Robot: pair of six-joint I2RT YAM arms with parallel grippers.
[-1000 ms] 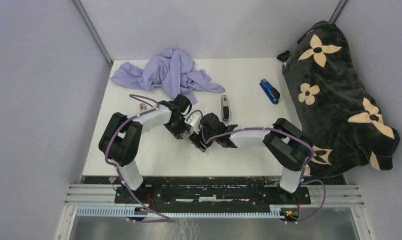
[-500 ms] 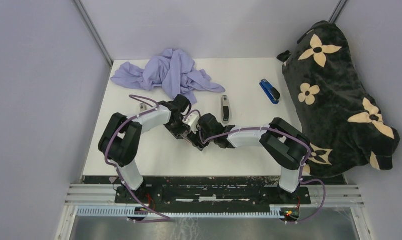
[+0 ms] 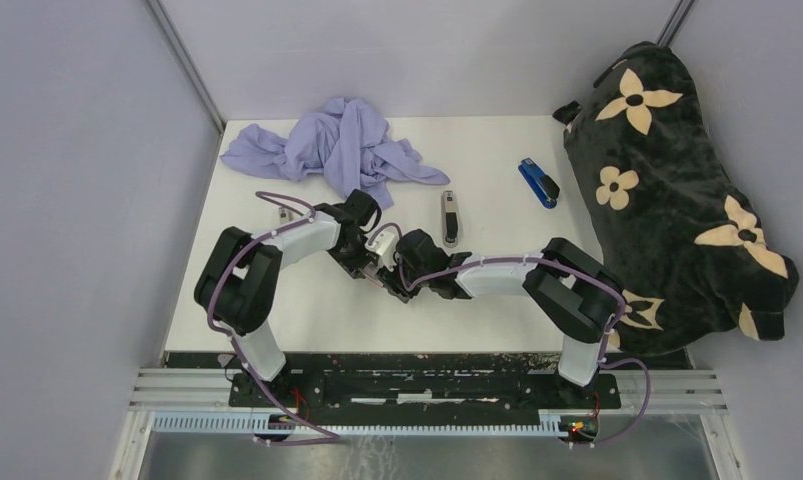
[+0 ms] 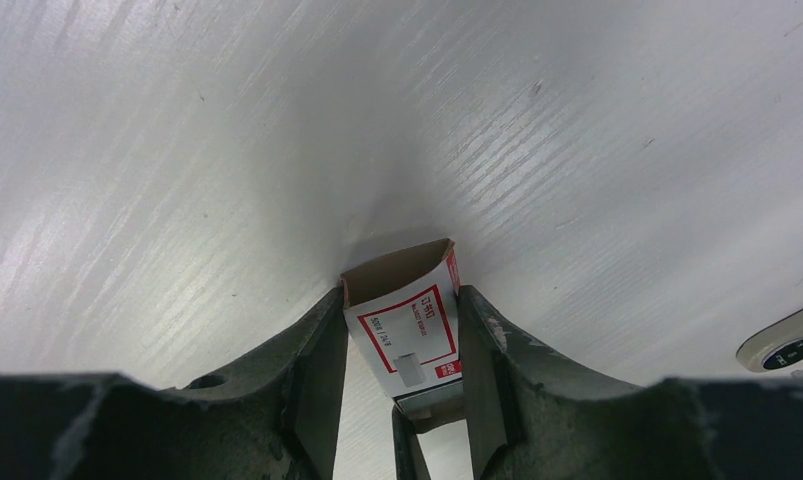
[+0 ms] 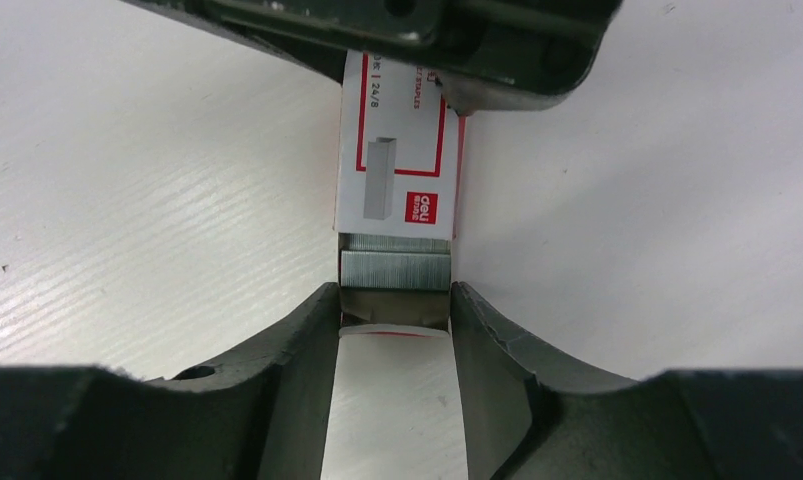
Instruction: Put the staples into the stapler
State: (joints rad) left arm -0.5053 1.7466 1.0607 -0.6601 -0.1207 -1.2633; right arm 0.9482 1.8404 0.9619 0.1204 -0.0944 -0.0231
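Silvery staples jutted from staple box at six o'clock, box clamped by left gripper, tray pinched by right gripper

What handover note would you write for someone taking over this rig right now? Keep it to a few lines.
Left gripper: shut on the red-and-white box.
Right gripper: shut on the tray end, staples showing.
Done: tray partly out of the box.
To do: pull tray free, take a strip, open a stapler, load it. Grey stapler and blue stapler lie untouched farther back.
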